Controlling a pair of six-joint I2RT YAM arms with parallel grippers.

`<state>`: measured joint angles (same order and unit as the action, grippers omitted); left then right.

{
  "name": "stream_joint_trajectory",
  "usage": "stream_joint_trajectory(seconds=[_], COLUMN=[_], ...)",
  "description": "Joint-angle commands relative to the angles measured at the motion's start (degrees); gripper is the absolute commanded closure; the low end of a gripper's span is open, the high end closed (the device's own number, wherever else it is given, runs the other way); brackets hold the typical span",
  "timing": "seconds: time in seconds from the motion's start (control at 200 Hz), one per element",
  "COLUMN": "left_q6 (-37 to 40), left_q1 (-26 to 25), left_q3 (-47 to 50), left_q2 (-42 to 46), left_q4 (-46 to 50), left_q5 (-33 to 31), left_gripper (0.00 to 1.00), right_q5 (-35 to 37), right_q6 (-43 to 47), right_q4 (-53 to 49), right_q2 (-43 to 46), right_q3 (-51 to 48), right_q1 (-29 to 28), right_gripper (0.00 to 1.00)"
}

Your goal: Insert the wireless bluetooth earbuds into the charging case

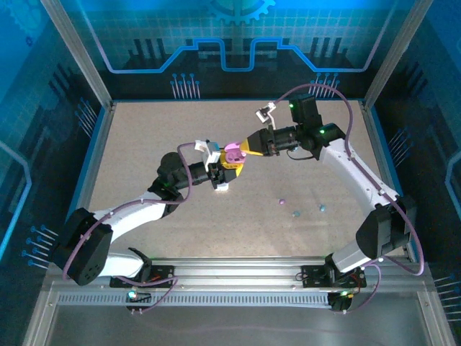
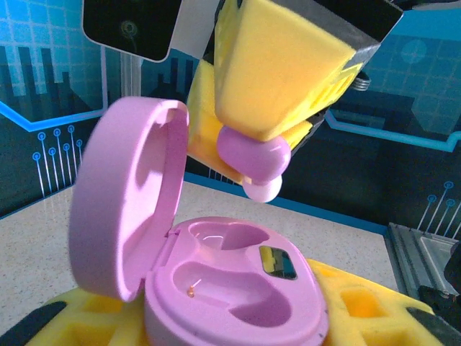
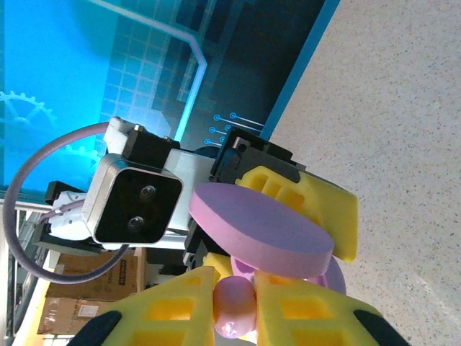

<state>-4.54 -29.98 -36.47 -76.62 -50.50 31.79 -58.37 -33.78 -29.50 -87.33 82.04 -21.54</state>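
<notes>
The left gripper, partly closed, clamps the base of the open, glossy pink pebble-shaped charging case between its yellow pads. In the left wrist view the case's hinged lid stands up at 9 o'clock. The right gripper, pinched almost shut, holds a tiny pink-purple earbud just above the case's sockets, apart from them. On the speckled beige counter, a loose purple bud and two teal-blue buds lie at 4 o'clock from the case, well apart.
</notes>
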Motion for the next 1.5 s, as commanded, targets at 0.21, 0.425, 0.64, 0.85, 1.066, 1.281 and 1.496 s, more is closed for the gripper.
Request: stream_joint_trajectory(seconds=[0.21, 0.425, 0.64, 0.85, 1.066, 1.281, 1.496], left_q6=[-0.13, -0.96, -1.21, -1.44, -1.46, -1.15, -0.95], left_q1=[-1.01, -1.44, -1.61, -1.66, -1.67, -1.71, -1.75], left_q3=[-1.49, -1.73, -1.85, -1.92, -1.52, -1.23, -0.91], left_q2=[0.07, -0.03, 0.07, 0.24, 0.46, 0.77, 1.03], left_q4=[-4.17, -4.98, -5.48, -5.89, -6.03, -5.88, -5.75], left_q5=[0.77, 1.29, 1.42, 1.34, 1.17, 0.54, 0.38], left_gripper=[0.68, 0.68, 0.68, 0.68, 0.68, 0.68, 0.68], right_q5=[4.19, 7.98, 11.09, 14.23, 16.27, 18.08, 19.92], right_q6=[2.29, 2.78, 4.52, 6.57, 7.67, 7.82, 8.07], right_q4=[-1.44, 0.02, -1.49, -4.98, -7.12, -8.18, -8.99], right_q2=[0.49, 1.42, 1.81, 1.82, 1.55, 2.24, 3.55], right_q3=[1.19, -0.08, -0.3, 0.56, 1.94, 2.71, 3.16], right_q1=[-1.73, -2.27, -2.53, -2.91, -3.51, -3.53, -3.51], right_gripper=[0.81, 0.82, 0.79, 0.76, 0.71, 0.69, 0.65])
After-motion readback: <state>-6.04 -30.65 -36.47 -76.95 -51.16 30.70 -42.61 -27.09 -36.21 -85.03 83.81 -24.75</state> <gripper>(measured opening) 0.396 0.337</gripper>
